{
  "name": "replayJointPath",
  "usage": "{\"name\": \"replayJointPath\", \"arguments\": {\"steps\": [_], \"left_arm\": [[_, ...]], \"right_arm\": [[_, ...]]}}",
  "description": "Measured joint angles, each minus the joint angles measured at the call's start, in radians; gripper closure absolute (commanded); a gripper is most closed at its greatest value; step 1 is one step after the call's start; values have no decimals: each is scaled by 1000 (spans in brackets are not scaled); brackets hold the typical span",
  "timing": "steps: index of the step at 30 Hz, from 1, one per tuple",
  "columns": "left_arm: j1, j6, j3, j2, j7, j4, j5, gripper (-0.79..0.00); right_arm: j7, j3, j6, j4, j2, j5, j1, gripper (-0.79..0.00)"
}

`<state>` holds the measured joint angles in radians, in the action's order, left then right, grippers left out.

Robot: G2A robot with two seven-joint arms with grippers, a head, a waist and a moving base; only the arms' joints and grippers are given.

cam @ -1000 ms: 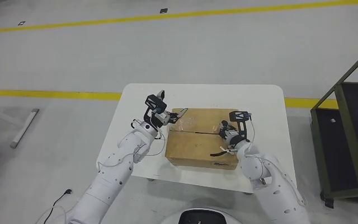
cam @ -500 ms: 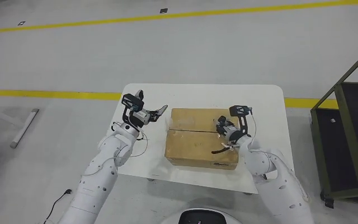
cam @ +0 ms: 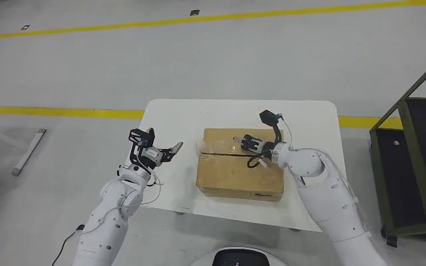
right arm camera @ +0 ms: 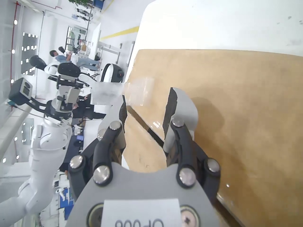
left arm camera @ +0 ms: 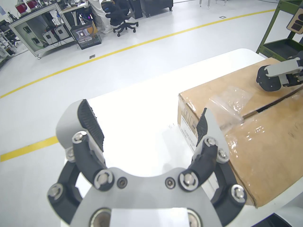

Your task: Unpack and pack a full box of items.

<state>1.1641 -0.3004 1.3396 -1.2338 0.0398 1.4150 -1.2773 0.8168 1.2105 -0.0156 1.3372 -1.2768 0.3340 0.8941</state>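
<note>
A brown cardboard box [cam: 238,169] lies closed on the white table [cam: 173,116], its flaps meeting at a middle seam [cam: 229,156]. A strip of clear tape [left arm camera: 228,101] is peeled up and crumpled at the seam's left end, also visible as tape [right arm camera: 133,90] in the right wrist view. My left gripper [cam: 164,151] hovers open over bare table left of the box, holding nothing; its fingertips [left arm camera: 86,112] frame the box's corner. My right gripper [cam: 249,141] is open just above the box top by the seam, pointing toward the loose tape, and it shows far off as the right gripper [left arm camera: 275,77].
A green metal cart [cam: 399,156] stands on the floor to the right of the table. Bare table surface lies left of and behind the box. Yellow floor lines [cam: 66,112] run past the table.
My left gripper has pulled back leftward from the box's taped end to over bare table. My right gripper has swung across the box top toward the seam and the tape.
</note>
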Motion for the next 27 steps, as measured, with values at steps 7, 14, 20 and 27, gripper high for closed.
{"name": "replayJointPath", "arguments": {"steps": [7, 14, 20, 27], "left_arm": [[5, 8, 8, 2, -12, -12, 1, -785], [-2, 10, 6, 1, -11, -17, 3, -785], [-10, 8, -2, 0, -9, -30, 5, -785], [-20, 7, -8, -1, -4, -43, 5, -785]], "right_arm": [[49, -59, -9, -116, -16, -52, -94, -369], [65, -94, -16, -190, -22, -40, -146, -363], [38, -136, -31, -209, -29, 22, -176, -366], [25, -187, -47, -217, -40, 61, -200, -363]]}}
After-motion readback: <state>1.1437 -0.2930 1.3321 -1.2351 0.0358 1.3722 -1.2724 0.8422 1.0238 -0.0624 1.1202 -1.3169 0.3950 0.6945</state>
